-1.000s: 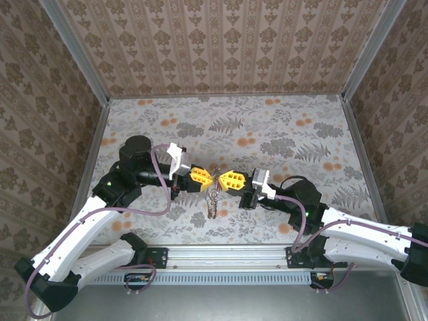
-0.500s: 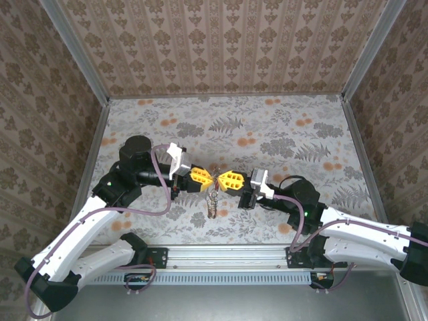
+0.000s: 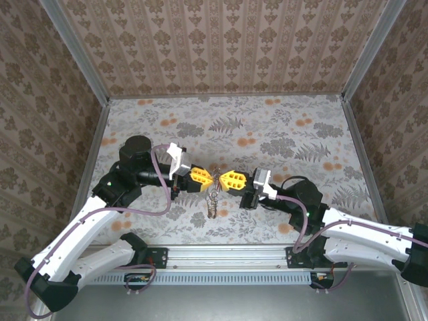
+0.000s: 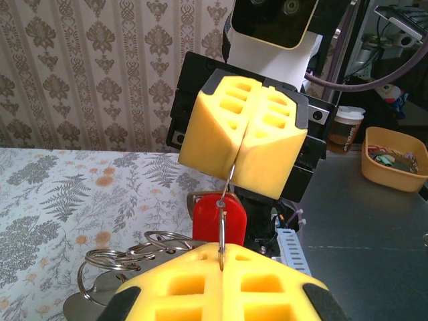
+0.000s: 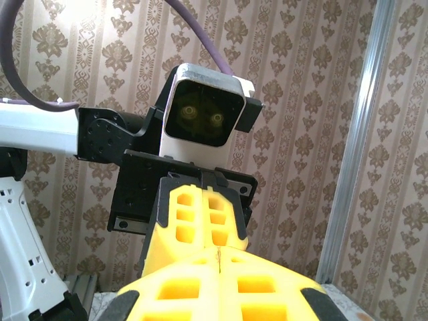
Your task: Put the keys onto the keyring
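Almost nothing has moved since a second ago: both grippers stay tip to tip, and the hanging keys stay where they were. The left gripper has its yellow fingers pressed together on a thin wire keyring. Beside its fingertips, on the left in the wrist view, hang several steel rings. The keys dangle just below the left gripper's tips, their long axis pointing down toward the table. A red-headed key hangs at the wire, flat face toward the left wrist camera, its blade hidden. Directly opposite the left gripper, the right gripper is likewise clamped on the same wire.
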You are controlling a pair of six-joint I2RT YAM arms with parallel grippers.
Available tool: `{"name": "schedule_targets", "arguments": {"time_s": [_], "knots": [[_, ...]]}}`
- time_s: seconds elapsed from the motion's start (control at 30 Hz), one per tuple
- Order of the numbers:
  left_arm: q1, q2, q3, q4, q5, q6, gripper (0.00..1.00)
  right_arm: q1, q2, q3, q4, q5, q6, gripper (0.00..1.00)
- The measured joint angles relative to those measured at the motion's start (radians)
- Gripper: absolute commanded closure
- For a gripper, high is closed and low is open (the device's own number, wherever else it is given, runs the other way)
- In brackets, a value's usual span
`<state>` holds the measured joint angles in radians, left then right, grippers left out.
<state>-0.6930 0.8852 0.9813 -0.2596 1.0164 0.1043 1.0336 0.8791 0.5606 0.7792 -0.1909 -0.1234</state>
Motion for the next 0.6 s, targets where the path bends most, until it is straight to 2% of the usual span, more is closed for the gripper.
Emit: {"name": "schedule_targets", "arguments": {"time_s": [0.6], "knots": [[0.0, 0.0, 0.0, 0.0, 0.0, 0.0, 1.0, 0.0, 0.023, 0.0, 0.002, 0.0, 0.018, 1.0]]}}
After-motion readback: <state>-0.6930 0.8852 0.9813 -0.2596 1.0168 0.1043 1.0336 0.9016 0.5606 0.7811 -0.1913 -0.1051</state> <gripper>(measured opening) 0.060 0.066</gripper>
